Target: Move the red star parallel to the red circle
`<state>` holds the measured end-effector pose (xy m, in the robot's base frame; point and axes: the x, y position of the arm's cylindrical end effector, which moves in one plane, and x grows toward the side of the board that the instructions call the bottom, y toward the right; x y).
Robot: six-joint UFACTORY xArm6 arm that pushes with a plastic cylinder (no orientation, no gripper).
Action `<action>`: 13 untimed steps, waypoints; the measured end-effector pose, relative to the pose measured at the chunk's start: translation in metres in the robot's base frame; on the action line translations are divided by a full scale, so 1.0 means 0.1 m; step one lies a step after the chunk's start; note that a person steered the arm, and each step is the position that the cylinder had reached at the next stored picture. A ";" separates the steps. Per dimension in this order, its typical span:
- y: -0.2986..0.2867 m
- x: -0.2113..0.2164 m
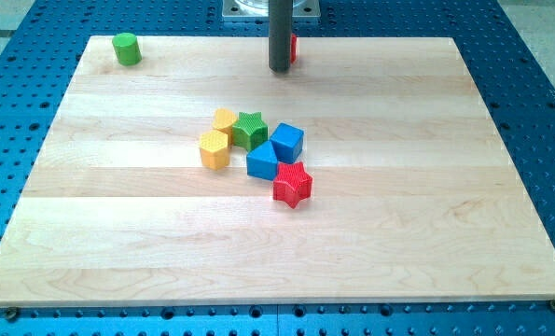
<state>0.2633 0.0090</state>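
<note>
1. The red star [293,184] sat nearest the view's bottom, touching a blue block [262,161].
2. Behind them huddled a blue cube [287,141], green star [250,130] and two yellow blocks [215,148].
3. My tip [279,69] stood far back, hiding most of a red block [294,47]. It had no claw.
4. A green cylinder [126,49] stood far left.

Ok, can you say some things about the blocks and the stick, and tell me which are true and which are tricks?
1. My tip is at the view's top, right next to the red circle. True.
2. The red star sits alone, touching nothing. False: it is against a blue block.
3. The green cylinder is in the top left corner. True.
4. The green star is by the view's bottom edge. False: it is in the middle cluster, beside the yellow blocks.
</note>
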 end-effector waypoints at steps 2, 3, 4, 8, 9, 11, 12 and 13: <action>1.34 2.33; 1.04 3.07; 0.42 3.09; 0.13 2.83; -0.36 2.51; 0.68 1.98; 0.31 2.29; 0.73 2.41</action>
<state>0.5038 0.0819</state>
